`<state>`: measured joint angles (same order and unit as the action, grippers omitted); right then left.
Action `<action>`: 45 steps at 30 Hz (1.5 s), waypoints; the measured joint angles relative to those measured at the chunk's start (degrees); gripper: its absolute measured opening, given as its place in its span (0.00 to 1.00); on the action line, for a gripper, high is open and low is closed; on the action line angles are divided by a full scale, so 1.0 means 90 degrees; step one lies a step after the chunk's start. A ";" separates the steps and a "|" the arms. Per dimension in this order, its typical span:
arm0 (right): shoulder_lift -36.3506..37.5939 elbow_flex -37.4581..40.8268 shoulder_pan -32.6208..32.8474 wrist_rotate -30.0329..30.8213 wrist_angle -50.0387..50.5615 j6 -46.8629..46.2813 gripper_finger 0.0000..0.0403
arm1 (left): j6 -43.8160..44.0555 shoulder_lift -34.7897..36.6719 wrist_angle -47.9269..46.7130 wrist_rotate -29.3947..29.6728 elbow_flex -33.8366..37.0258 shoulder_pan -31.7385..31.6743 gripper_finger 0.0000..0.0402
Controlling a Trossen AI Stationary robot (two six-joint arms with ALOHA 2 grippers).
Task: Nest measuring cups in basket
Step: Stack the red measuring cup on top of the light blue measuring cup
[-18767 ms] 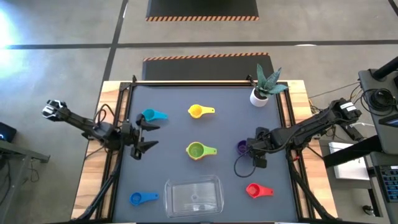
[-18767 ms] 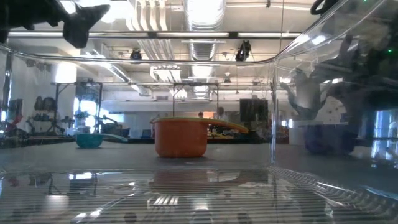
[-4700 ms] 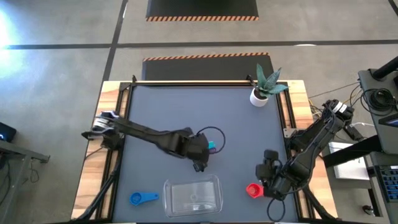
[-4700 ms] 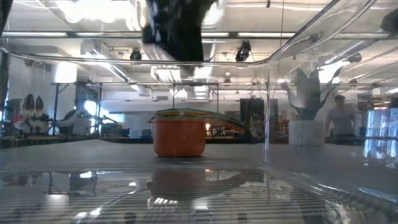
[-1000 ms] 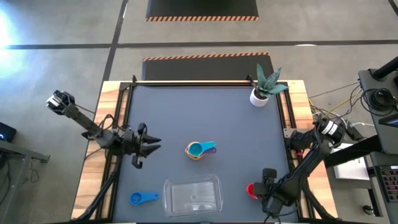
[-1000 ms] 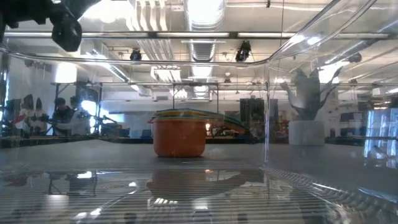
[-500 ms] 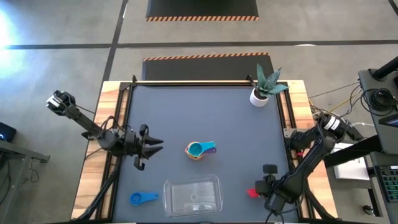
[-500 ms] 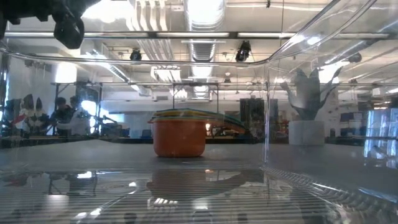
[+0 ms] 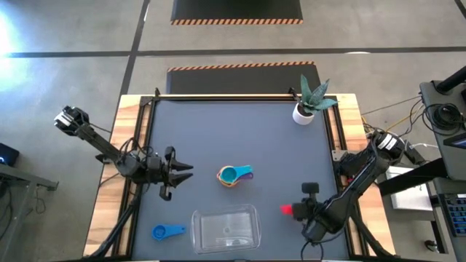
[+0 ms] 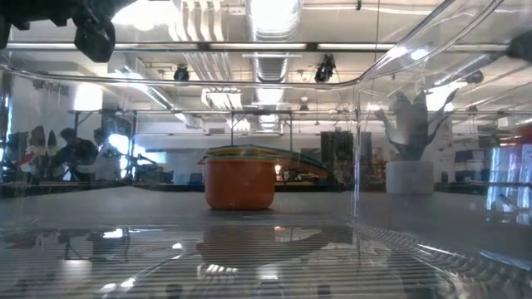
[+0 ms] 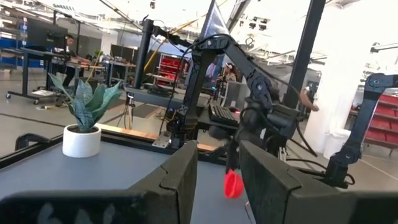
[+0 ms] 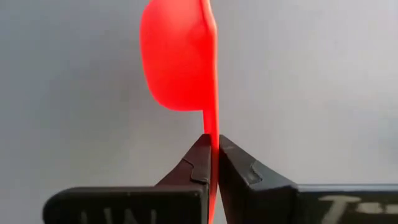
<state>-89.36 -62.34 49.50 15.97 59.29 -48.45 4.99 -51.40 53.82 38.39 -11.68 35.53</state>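
Pinching the flat handle of the red cup (image 12: 179, 56), the right hand (image 9: 300, 209) is hovering over the desk (image 9: 277, 145) near its front right corner, its fingers clamped fully together on the thin handle so the scoop is hanging edge-on ahead of them. In the left wrist view the same red cup (image 11: 234, 183) is showing lifted clear of the surface, held out from the far arm.

The stack of nested cups (image 9: 234, 175), teal on top with purple, yellow and orange rims showing beneath, is sitting mid-desk, off to the left of the held cup and farther back, with its handles pointing right toward the right arm's side. The clear basket (image 9: 226, 228) is lying at the front edge, directly in front of the stack, and nearer the right hand than the stack is. The blue cup (image 9: 167, 232) is resting just left of the basket, handle pointing right toward it.

The left hand (image 9: 180, 172) is waiting at the left side, fingers narrowly parted and holding nothing, roughly level with the stack and closer to the blue cup than the right hand is. The red cup's next carry, by my judgement, is running leftward across open desk.
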 joint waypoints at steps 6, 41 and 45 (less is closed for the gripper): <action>0.0001 -0.0750 -0.0398 0.2155 0.0812 0.0591 0.02 | 0.0000 0.0002 0.0000 0.0002 0.0002 0.0000 0.26; -0.0097 -0.0755 -0.3561 0.2425 -0.4464 0.6170 0.02 | -0.0058 -0.0012 -0.0001 0.0015 0.0012 0.0000 0.26; -0.0096 -0.0571 -0.3545 0.2378 -0.4748 0.6122 0.02 | -0.0105 -0.0012 -0.0010 0.0017 0.0012 0.0000 0.26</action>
<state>-90.23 -67.48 17.60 37.37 16.56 6.64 4.04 -51.51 53.74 38.54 -11.57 35.53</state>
